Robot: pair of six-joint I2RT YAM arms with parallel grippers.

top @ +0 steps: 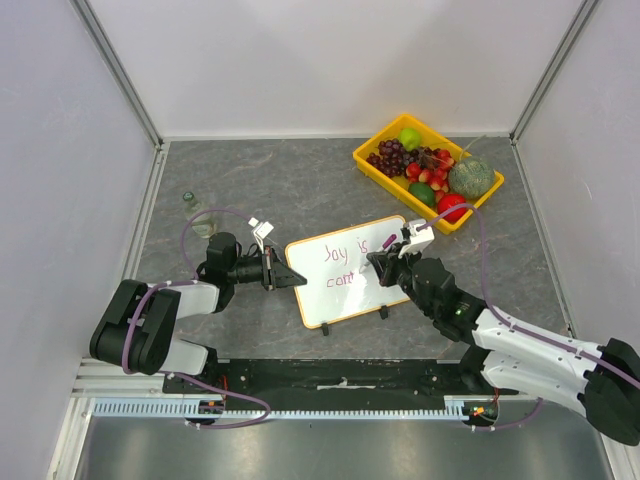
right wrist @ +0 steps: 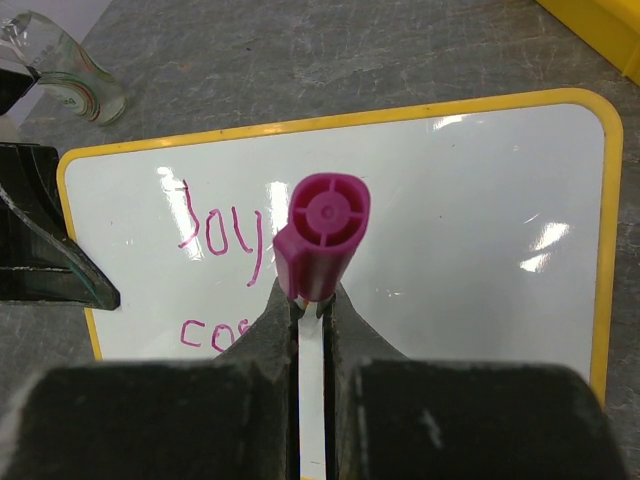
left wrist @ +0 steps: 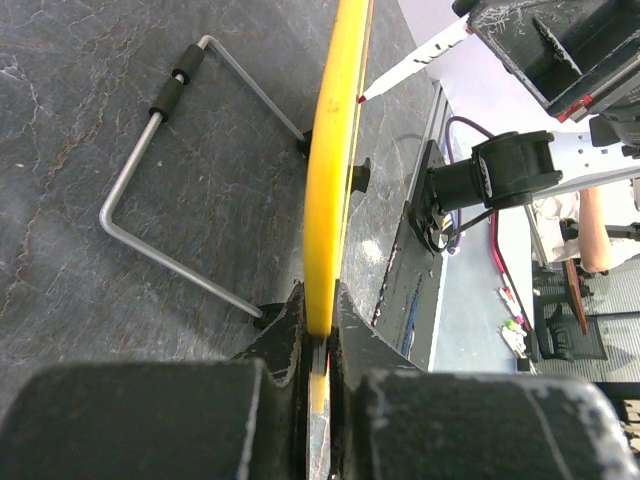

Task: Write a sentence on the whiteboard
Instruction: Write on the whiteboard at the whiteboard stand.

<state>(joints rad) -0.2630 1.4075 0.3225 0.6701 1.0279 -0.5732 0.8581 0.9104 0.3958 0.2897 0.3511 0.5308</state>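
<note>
The whiteboard [top: 345,270] stands tilted on the table's middle, propped on its wire stand [left wrist: 170,180]. My left gripper [top: 285,277] is shut on its left edge, which the left wrist view shows edge-on as a yellow strip [left wrist: 335,150] between the jaws of the gripper [left wrist: 322,320]. My right gripper [top: 385,262] is shut on a white marker with a magenta end [right wrist: 325,225], its tip [left wrist: 415,65] close to the board's face. The sentence [top: 345,262] reads "Joy is" above "cont" in pink; "Joy" [right wrist: 215,225] and "co" [right wrist: 205,335] show past the fingers.
A yellow tray [top: 374,166] of fruit sits at the back right. A small glass bottle [top: 197,212] stands at the left, near the board's far corner [right wrist: 70,65]. White walls and metal rails enclose the table.
</note>
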